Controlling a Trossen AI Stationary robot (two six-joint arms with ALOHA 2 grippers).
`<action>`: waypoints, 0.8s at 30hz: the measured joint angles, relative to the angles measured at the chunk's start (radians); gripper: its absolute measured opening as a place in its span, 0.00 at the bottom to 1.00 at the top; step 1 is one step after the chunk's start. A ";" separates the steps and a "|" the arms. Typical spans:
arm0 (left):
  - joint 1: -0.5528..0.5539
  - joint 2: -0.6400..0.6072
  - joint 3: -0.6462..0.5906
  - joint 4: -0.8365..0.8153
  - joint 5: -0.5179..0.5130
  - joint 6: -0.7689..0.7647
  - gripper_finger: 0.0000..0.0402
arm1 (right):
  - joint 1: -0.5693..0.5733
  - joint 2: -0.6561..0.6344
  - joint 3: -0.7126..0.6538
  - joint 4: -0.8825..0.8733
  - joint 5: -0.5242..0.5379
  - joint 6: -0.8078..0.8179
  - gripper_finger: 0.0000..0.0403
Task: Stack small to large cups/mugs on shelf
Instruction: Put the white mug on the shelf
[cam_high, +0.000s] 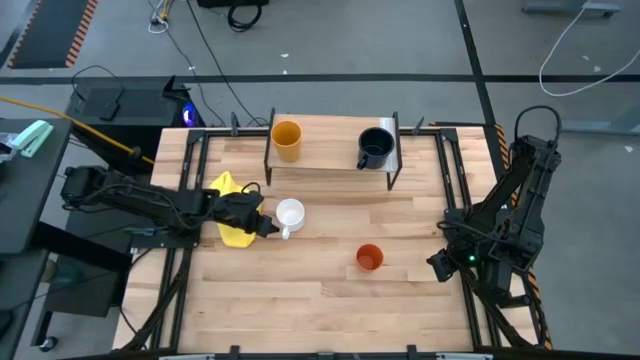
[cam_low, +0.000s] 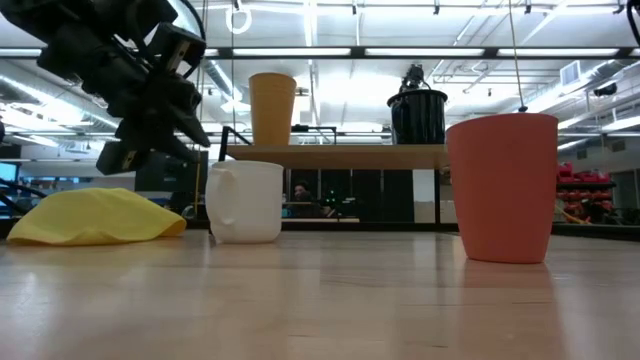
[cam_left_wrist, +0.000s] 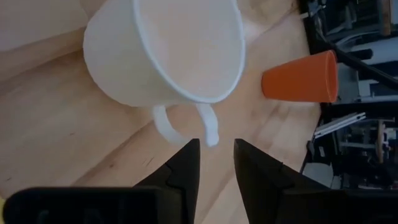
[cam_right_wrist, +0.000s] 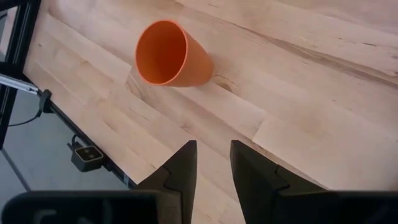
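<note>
Nearest the low camera stands the orange-red cup (cam_low: 502, 187), upright on the counter (cam_high: 300, 290), with the white mug (cam_low: 245, 202) farther back and to its left in that picture.

Taking the white mug as landmark: it stands upright on the counter, in front of the shelf (cam_high: 330, 155) and just beside the yellow cloth (cam_high: 232, 210). From above, the orange-red cup is well apart from it, toward the right arm's side and a little nearer the front edge. On the shelf behind it, the yellow-orange cup (cam_high: 287, 140) stands almost straight beyond the mug, and the dark mug (cam_high: 375, 148) stands farther along the plank, near the pale strip.

The left tool (cam_left_wrist: 216, 163) is right at the white mug, over the edge of the cloth. Its fingers (cam_left_wrist: 185, 169) are slightly apart and hold nothing. In the left wrist view the mug's handle (cam_left_wrist: 185, 127) points toward the tool and lies just ahead of the gap between the tips, not yet inside it. That is what the coming grasp likely turns on: a short advance along the tool's own line would bring the handle or the near wall between the fingers.

The right tool (cam_right_wrist: 212, 163) waits near the counter's right edge, fingers slightly apart and empty, closer to the orange-red cup than to the mug. The left arm is clearly the nearer one for the mug.
</note>
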 joint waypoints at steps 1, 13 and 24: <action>0.002 0.008 0.000 -0.001 0.005 0.000 0.26 | 0.000 0.000 0.000 0.000 0.000 0.000 0.26; 0.006 0.101 0.000 0.111 0.045 -0.006 0.27 | 0.000 0.000 0.000 0.000 0.000 -0.010 0.26; 0.006 0.182 0.000 0.191 0.046 -0.021 0.27 | 0.000 0.000 0.000 0.000 0.000 -0.015 0.26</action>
